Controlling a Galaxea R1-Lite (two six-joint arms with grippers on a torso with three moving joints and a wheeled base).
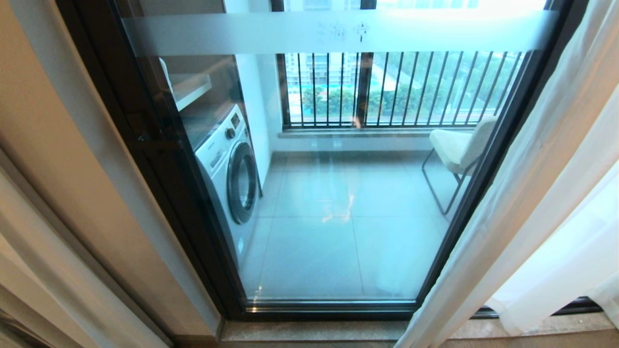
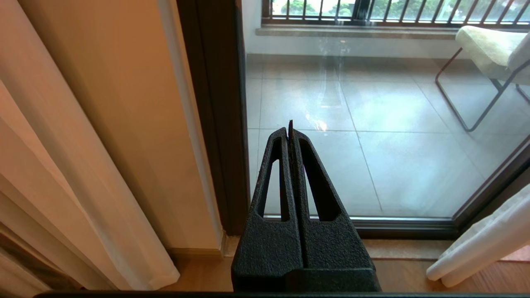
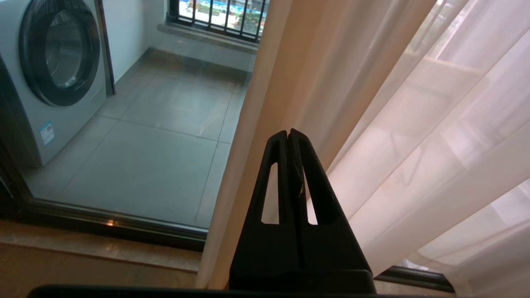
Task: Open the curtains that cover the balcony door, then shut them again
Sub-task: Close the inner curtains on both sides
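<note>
The balcony door [image 1: 338,203] stands uncovered in the head view: a glass pane in a dark frame with a frosted band near the top. The sheer white curtains [image 1: 537,193] hang bunched at the door's right side and reach the floor. Neither arm shows in the head view. My right gripper [image 3: 288,132] is shut, with nothing seen between its fingers. It points at the leading edge of the curtains [image 3: 414,124], which hang just behind it. My left gripper [image 2: 290,126] is also shut and empty, aimed at the lower left of the door [image 2: 372,145] beside its frame.
Behind the glass are a washing machine [image 1: 232,174] on the left, a pale chair [image 1: 457,145] on the right and a black railing [image 1: 396,87]. A thicker beige drape [image 2: 62,186] hangs left of the door. A stone threshold [image 1: 314,331] runs along the door's foot.
</note>
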